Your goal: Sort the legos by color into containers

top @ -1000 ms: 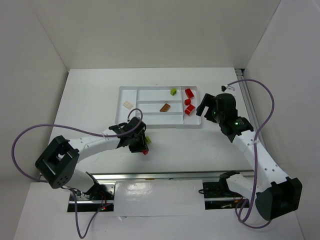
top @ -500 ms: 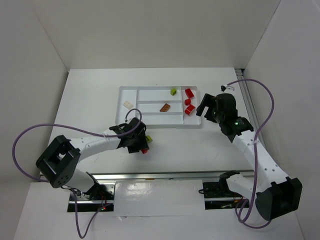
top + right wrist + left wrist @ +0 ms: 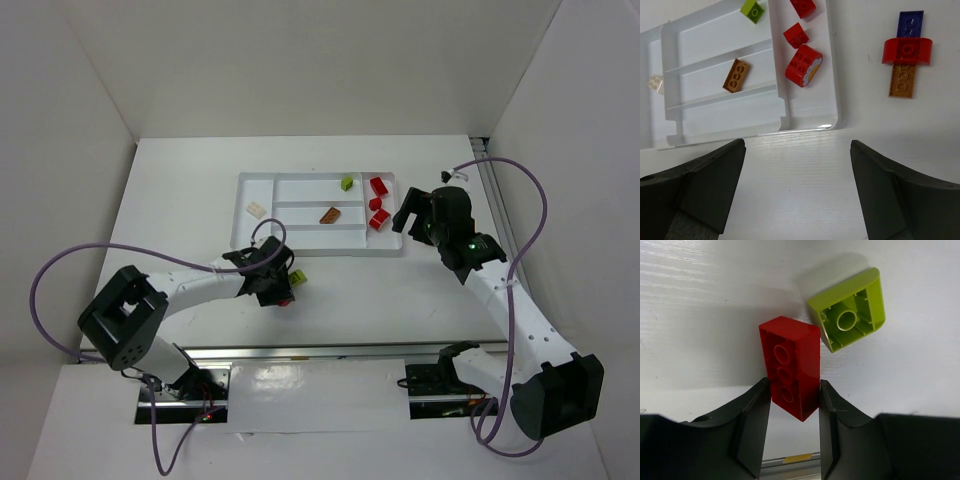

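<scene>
Pinching the red brick (image 3: pixel 790 365) by its long sides, your left claw (image 3: pixel 794 387) sits low on the surface (image 3: pixel 700 300) just off the near left corner of the tray (image 3: pixel 240 215). A lime brick (image 3: pixel 850 315) lies upside down just beside the red one. Your right claw (image 3: pixel 797 147) hangs wide open, nothing between its fingers, by the tray's near right corner. Three red bricks (image 3: pixel 796 35) lie in its right-end compartment.
</scene>
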You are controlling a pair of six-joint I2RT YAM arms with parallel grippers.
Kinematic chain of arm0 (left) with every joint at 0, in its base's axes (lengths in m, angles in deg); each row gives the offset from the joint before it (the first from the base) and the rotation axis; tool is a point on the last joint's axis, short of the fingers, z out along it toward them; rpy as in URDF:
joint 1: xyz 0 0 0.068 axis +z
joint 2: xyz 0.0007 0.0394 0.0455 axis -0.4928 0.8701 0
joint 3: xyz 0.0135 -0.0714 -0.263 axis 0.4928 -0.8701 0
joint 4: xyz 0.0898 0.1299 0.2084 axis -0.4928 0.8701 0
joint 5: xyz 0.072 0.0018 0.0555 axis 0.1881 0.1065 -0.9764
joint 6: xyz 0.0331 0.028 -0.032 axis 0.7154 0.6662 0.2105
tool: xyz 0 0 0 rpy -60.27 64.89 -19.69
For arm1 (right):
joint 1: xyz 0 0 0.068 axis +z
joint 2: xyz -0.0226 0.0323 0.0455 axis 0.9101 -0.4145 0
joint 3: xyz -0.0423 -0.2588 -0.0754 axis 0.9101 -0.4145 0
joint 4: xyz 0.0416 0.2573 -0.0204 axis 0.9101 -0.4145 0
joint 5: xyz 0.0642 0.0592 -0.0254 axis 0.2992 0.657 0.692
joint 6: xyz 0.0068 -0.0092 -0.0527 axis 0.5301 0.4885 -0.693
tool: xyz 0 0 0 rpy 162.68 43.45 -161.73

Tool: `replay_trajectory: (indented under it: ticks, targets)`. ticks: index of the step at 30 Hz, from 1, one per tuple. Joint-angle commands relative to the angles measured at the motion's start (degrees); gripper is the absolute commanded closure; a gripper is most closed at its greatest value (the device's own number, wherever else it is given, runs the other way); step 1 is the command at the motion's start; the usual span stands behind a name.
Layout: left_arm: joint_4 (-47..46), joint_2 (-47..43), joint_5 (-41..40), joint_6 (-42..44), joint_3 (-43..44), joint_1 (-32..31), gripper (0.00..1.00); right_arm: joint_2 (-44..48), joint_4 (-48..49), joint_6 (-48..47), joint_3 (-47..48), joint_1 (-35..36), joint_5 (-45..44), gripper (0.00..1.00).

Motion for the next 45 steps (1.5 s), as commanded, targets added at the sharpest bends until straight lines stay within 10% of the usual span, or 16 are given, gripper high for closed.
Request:
replay_trajectory:
  ticks: [1, 11, 30, 34, 38, 45]
  targets:
    - [0.95, -2.07, -2.48, 0.48, 0.29, -0.12, 0.53, -0.02, 2.78, -0.97, 1.16, 0.36, 0.18, 0.08]
    - [11.59, -13.60, -4.69, 10.65, 12.12, -0.12, 0.63, 1.21, 2.78, -0.44, 1.69, 0.36, -3.05, 0.08]
    - [-2.47, 38.57, 27.31, 21.05, 65.40, -1.44, 0.64, 15.72, -0.81, 4.84, -1.74, 0.36, -20.65, 0.08]
    - [0.24, 46.75, 26.53, 21.05, 76.46, -1.44, 0.53, 15.01, -2.93, 4.84, 0.37, 0.36, -20.65, 0.08]
    - [4.29, 51.00, 25.91, 21.75, 83.17, -1.44, 0.00, 15.01, -2.93, 3.70, 0.90, 0.36, -20.65, 0.07]
    - [2.27, 43.37, 20.73, 22.63, 73.25, -1.44, 0.00, 13.87, -2.94, 3.69, 1.43, 0.36, -19.25, 0.07]
